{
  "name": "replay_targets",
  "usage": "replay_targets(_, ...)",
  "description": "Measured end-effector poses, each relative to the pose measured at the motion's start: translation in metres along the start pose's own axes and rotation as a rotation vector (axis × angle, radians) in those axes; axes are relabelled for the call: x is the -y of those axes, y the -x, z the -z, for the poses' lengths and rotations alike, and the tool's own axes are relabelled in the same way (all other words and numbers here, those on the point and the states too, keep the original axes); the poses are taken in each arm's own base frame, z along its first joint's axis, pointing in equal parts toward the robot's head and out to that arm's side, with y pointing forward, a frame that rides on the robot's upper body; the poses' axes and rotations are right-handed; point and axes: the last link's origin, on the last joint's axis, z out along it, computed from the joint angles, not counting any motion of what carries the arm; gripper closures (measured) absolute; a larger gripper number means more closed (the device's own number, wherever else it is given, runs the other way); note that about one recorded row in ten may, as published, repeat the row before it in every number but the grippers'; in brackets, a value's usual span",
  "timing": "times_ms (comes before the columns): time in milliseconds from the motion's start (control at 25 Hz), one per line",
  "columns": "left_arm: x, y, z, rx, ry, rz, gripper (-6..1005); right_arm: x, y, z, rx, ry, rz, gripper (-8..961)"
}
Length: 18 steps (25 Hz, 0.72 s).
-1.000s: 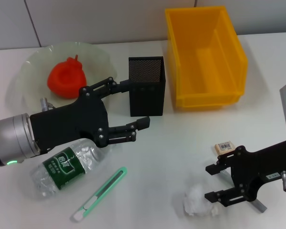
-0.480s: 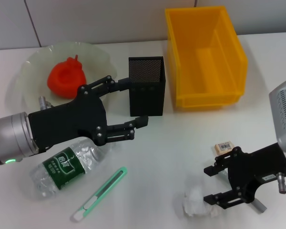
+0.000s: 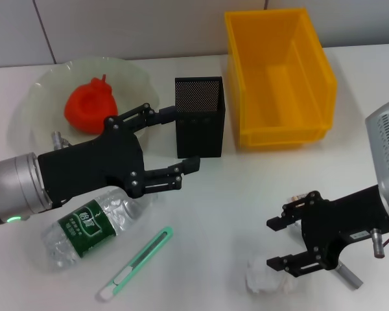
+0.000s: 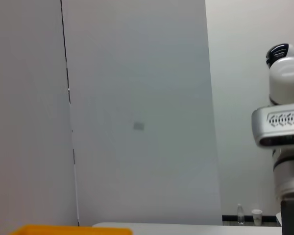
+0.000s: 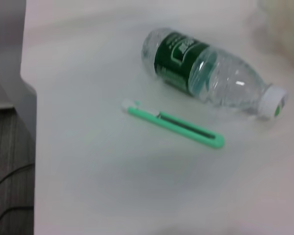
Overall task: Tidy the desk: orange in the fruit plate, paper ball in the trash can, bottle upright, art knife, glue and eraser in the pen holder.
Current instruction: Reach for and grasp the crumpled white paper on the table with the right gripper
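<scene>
Head view: the paper ball (image 3: 264, 277) lies at the desk's (image 3: 233, 194) near edge, below the lower finger of the right hand (image 3: 277, 243), spread wide, arm reaching leftward. The left hand (image 3: 179, 143), also spread, hovers beside the pen holder (image 3: 200, 116), above the lying bottle (image 3: 91, 225).

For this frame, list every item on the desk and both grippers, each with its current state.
orange: in the fruit plate
bottle: lying on its side, capped
art knife: flat on the desk, beside the bottle
paper ball: on the desk, under the right gripper
pen holder: upright
yellow bin: upright, nothing seen inside
left gripper: open, above the bottle
right gripper: open, over the paper ball
</scene>
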Motion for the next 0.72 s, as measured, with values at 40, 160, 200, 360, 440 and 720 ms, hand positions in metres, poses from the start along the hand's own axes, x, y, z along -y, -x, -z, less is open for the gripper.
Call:
replay_targets(40,0.000,0.000,0.000,0.000,0.000,0.000,141,0.000,0.000,0.000,0.000,0.000,0.000,300)
replay_targets(160,0.000,0.001,0.000,0.004,-0.001,0.009,142,-0.002,0.002,0.003,0.009,-0.007,0.013,300)
replay_targets(200,0.000,0.000,0.000,0.004,0.000,0.007,142,-0.004,0.002,0.003,0.016,-0.001,0.013,300)
replay_targets(360,0.000,0.000,-0.001,0.003,0.000,0.004,142,-0.006,0.001,0.001,0.016,0.009,0.012,300)
replay_targets(440,0.001,-0.001,0.000,0.003,-0.001,0.003,142,-0.008,0.002,-0.002,0.014,0.019,0.015,300)
replay_targets(720,0.002,-0.002,-0.001,-0.001,-0.002,-0.005,143,-0.010,0.000,-0.008,0.008,0.043,0.008,301)
